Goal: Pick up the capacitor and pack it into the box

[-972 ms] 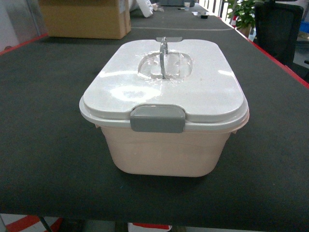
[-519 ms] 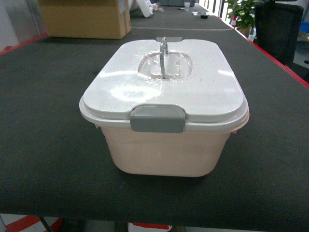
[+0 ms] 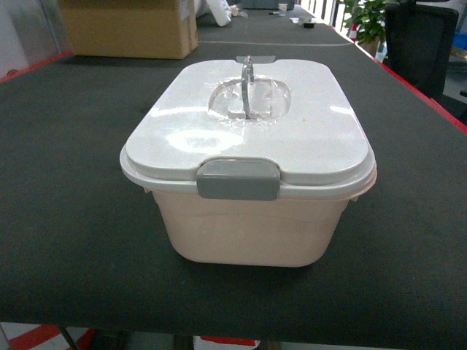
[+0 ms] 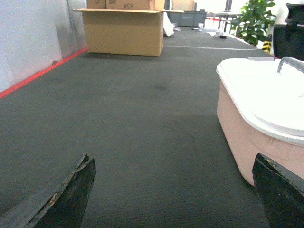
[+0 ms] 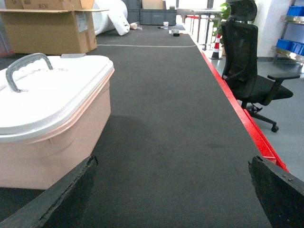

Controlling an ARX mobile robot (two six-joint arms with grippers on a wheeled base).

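1. The box [image 3: 248, 164] sits in the middle of the dark counter [image 3: 66, 182], near its front edge, with its white lid [image 3: 248, 124] on and the grey front latch [image 3: 238, 179] clipped down.
2. No capacitor shows in any view, so I cannot say where it lies.
3. The left hand [image 4: 173, 190] is open: its two dark fingertips [image 4: 76, 190] stand wide apart and low over the counter, with the box just to its right and nothing between them.
4. The right hand [image 5: 173, 190] is open too, empty, with the box just to its left.
5. Neither hand shows in the head view.
6. The box looks like stiff, smooth plastic, probably light and a little slippery on its rounded pink walls.
7. The best holds seem to be the upright grey handle [image 3: 247, 87] for lifting and the latches for freeing the lid, with one hand steadying the tub so it does not slide.
8. A capacitor would likely be small and light, with thin legs that bend, so it should be pinched gently by its body.
9. Against the head views of a second ago and half a second ago, nothing has shifted: box, lid, handle and the brown carton [image 3: 128, 29] at the back lie just the same.
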